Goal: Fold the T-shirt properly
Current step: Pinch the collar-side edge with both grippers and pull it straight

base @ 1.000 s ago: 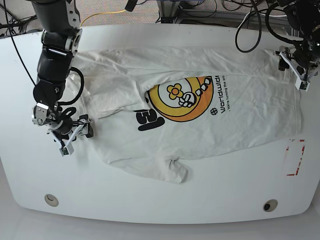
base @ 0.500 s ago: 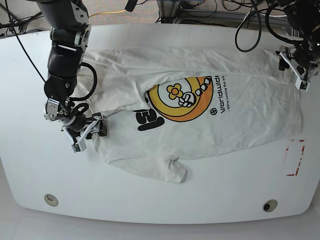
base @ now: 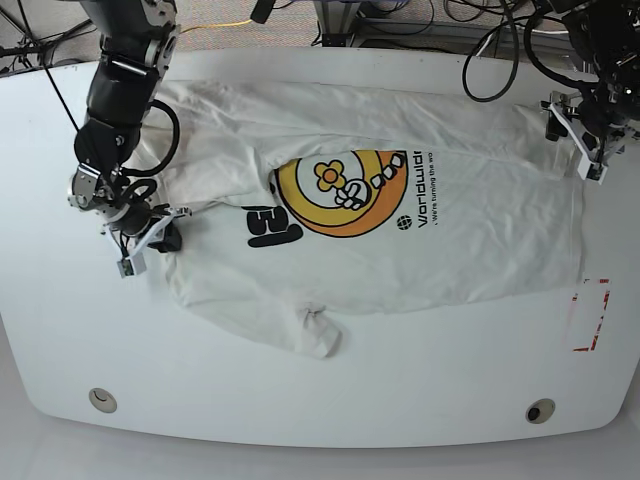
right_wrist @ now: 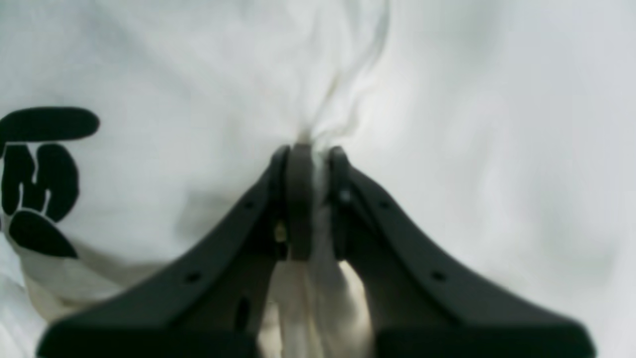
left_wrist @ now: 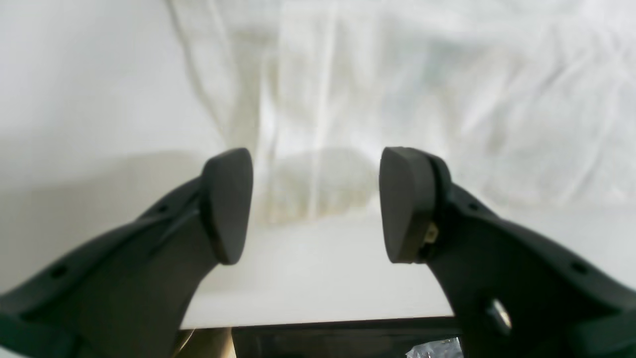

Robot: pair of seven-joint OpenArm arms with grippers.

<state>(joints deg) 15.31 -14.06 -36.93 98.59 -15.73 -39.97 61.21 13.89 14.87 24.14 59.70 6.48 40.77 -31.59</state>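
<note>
White desk [base: 420, 400], cables behind its far edge. Base view: T-shirt [base: 440, 250] spread graphic-up across the middle, crumpled toward the near edge. My right fingers [base: 165, 232] sit at its edge nearest the desk's left side, my left fingers [base: 588, 138] over the corner by the far right.

Left wrist view: fingers [left_wrist: 226, 204] spread wide, nothing between them, shirt edge just ahead, probably staged for a corner grab.

Right wrist view: fingers [right_wrist: 298, 199] pinching a bunched fold of fabric, black lettering [right_wrist: 37, 174] beside it. Likely my anchor for pulling the shirt flat.
</note>
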